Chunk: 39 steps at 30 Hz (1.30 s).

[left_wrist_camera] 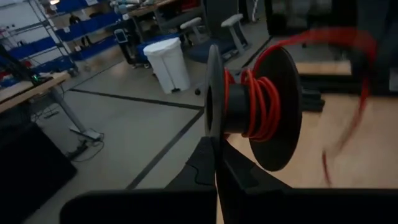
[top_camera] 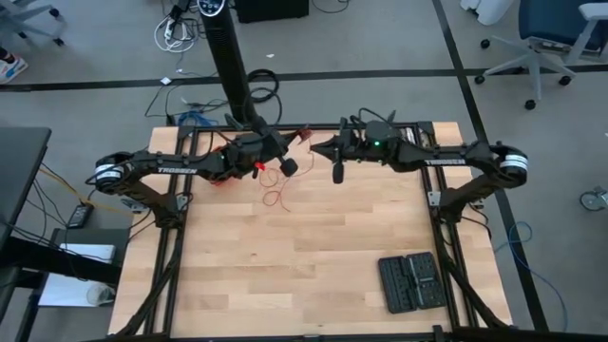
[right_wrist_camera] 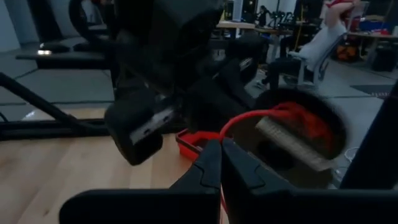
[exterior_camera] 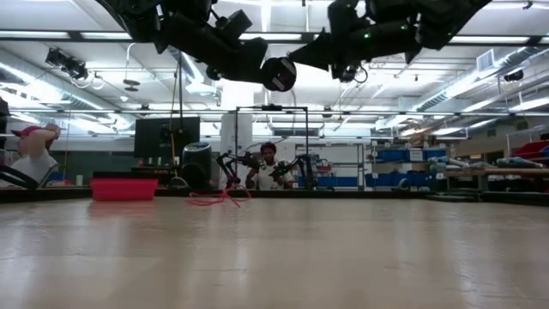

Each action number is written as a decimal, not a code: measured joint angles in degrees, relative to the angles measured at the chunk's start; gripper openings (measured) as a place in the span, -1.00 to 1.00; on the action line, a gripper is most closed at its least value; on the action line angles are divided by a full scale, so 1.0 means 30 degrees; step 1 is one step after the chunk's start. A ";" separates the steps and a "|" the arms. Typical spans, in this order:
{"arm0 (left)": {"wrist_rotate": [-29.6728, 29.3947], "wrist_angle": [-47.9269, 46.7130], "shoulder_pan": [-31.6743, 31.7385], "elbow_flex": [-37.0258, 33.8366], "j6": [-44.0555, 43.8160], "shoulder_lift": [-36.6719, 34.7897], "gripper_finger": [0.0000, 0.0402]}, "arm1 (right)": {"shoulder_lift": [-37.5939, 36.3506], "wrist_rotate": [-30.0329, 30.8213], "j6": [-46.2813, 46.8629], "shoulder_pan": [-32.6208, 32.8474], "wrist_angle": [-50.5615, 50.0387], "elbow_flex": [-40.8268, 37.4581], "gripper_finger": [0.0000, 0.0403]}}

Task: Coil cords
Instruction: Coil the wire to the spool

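A black tray (top_camera: 408, 282) lies on the wooden table (top_camera: 304, 266).

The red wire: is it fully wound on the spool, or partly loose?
Partly loose. Several turns of the red wire sit on the black spool, but a length trails off toward the table.

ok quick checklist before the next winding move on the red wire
1. Left gripper shut on the black spool: ok, fingers meet at its flange.
2. Red wire wound on the spool's core: ok, several turns show.
3. Right gripper shut on the red wire: ok, the wire runs out from between its closed fingers toward the spool.
4. Loose tail of wire free of snags: cannot tell; in the high view a thin loop hangs down to the table.
5. Both arms raised above the table: ok in the low view.
6. Black case clear of the work: ok, far off.
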 joint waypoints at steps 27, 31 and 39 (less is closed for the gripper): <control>0.3038 0.1320 -0.0051 0.0058 -0.4021 -0.1093 -1.00 | 0.2688 0.1502 -0.1576 0.0284 -0.4424 0.0904 -0.78; 0.3279 0.1221 -0.0051 0.0029 -0.3540 -0.1137 -1.00 | 0.2588 0.1221 -0.1531 0.0438 -0.4726 0.0663 -0.67; 0.3286 0.1539 -0.0048 0.0015 -0.3522 -0.1180 -1.00 | 0.2947 0.0078 0.0747 0.0215 0.2526 -0.2411 -0.62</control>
